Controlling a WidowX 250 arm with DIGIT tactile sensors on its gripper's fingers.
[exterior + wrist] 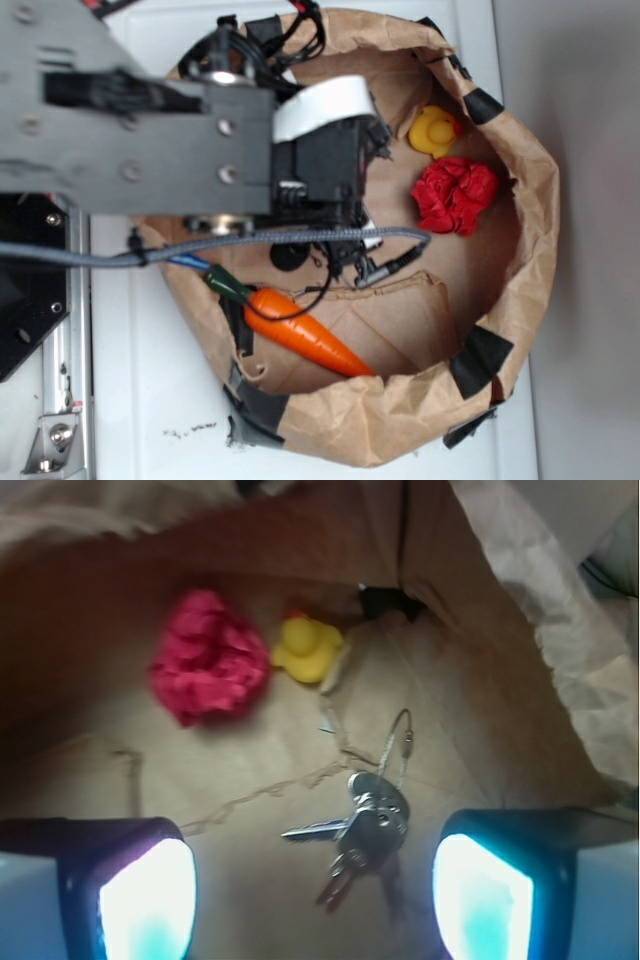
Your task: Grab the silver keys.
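The silver keys (365, 825) lie fanned out on the brown paper floor of the bag, their thin wire ring (398, 742) stretching away from me. My gripper (315, 895) hangs open just above them, its two glowing pads (150, 900) far apart, and the bunch sits between them, nearer the right pad. Nothing is held. In the exterior view the arm and gripper body (320, 180) reach into the bag and hide the keys.
A red crumpled cloth (207, 670) (455, 193) and a yellow rubber duck (306, 648) (434, 130) lie further in. An orange toy carrot (300, 335) rests near the bag's (540, 200) rim. Paper walls rise all round; the right wall (560, 630) is close.
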